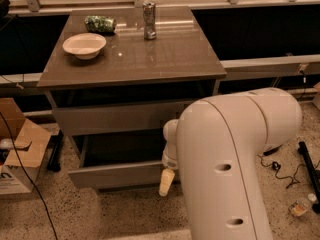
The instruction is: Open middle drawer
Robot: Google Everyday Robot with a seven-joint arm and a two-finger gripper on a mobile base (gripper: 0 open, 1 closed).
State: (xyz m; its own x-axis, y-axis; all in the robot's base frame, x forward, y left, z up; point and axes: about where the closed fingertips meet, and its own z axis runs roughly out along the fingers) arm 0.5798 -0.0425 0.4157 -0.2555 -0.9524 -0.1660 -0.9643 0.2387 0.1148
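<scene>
A grey cabinet (131, 59) has drawers on its front. The upper drawer front (115, 118) is closed. The drawer below it (112, 174) stands pulled out toward me, with a dark opening above its front panel. My gripper (166, 182) is at the right end of that pulled-out front, touching or just in front of it. My large white arm (230, 164) hides the rest of the gripper and the cabinet's right side.
On the cabinet top are a white bowl (84, 45), a green bag (100, 24) and a metal can (149, 20). An open cardboard box (20, 151) stands on the floor at the left. Cables (280, 166) and a small bottle (299, 206) lie at the right.
</scene>
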